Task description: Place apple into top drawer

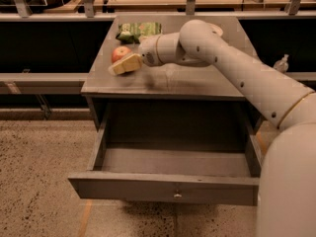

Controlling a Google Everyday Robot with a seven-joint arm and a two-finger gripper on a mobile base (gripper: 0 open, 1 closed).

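The red apple (119,53) sits on the grey cabinet top (197,80), towards its left side. My gripper (125,64) reaches in from the right at the end of my white arm (232,68). Its tan tip lies right against the apple's near side and covers the apple's lower part. The top drawer (123,185) is pulled wide open below the cabinet top. Its small metal knob (177,195) faces me and its inside shows nothing in it.
A green snack bag (138,31) lies on the cabinet top just behind the apple. A metal rail (44,78) runs along the left of the cabinet. A wooden shelf (163,1) runs behind it. Speckled floor (39,172) spreads at the lower left.
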